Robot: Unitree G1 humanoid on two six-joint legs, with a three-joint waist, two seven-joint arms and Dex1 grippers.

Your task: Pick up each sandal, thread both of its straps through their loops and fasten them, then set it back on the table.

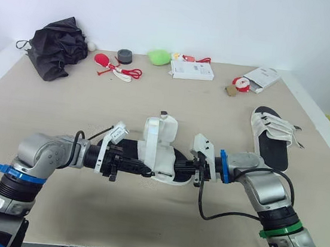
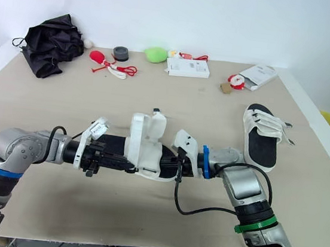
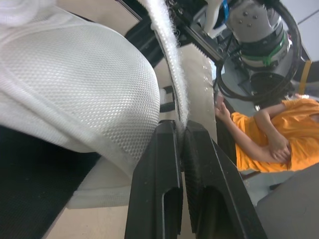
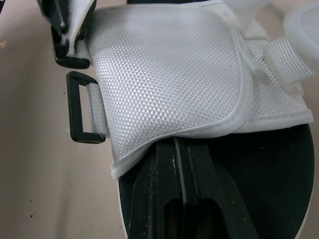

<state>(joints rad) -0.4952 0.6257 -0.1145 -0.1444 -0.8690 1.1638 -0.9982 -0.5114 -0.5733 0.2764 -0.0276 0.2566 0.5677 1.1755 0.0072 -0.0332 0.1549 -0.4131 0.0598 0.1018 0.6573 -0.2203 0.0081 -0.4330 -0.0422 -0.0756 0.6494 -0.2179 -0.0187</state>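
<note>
The bench carries the spare sandal flat at its right side. The held sandal sits between both arms over mid-bench. The right pincer is closed over its sole, at the edge of the mesh flap. The left pincer is clamped on a white strap. A black loop stands empty, so threading looks under way. Next, I judge, the left must steer the strap's tip through a loop while the right holds steady.

Sandal — white mesh-weave straps, black sole, black loop — beige table
</note>
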